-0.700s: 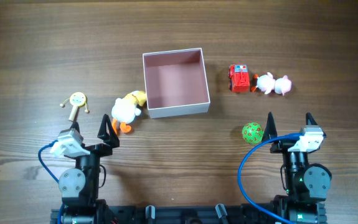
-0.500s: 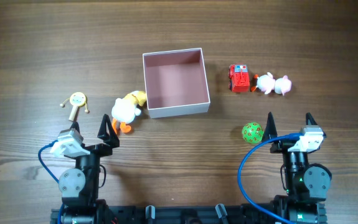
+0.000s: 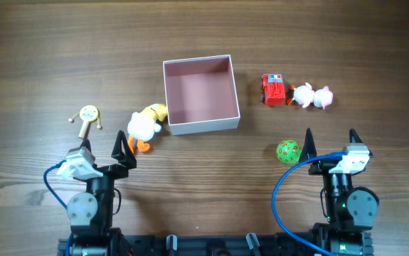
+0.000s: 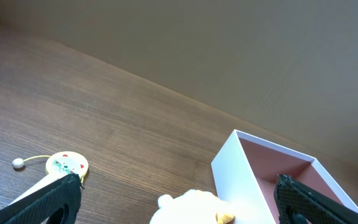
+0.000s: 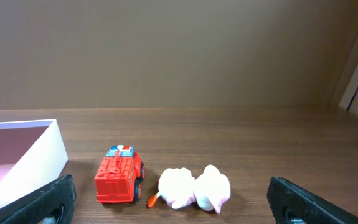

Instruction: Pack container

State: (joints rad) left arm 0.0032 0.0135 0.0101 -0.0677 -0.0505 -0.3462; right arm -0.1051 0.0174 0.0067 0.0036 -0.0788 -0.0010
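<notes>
Standing open-topped, square white-walled container (image 3: 203,126), dusty-pink inside, left gripper (image 3: 102,142) and right gripper (image 3: 330,133) both spread

- Soft, even, warm light falls across the wooden table (image 3: 62,43).
- Shadows are faint: a thin one beside the container (image 3: 203,126) and small ones under the toys.
- The overhead view is sharp throughout.
- In the left wrist view, the close white duck (image 4: 188,208) is overexposed.
- The wall (image 5: 166,50) behind looks dim and brownish.

Square white-walled container (image 3: 200,94), pink inside, upright and open at table centre
</notes>
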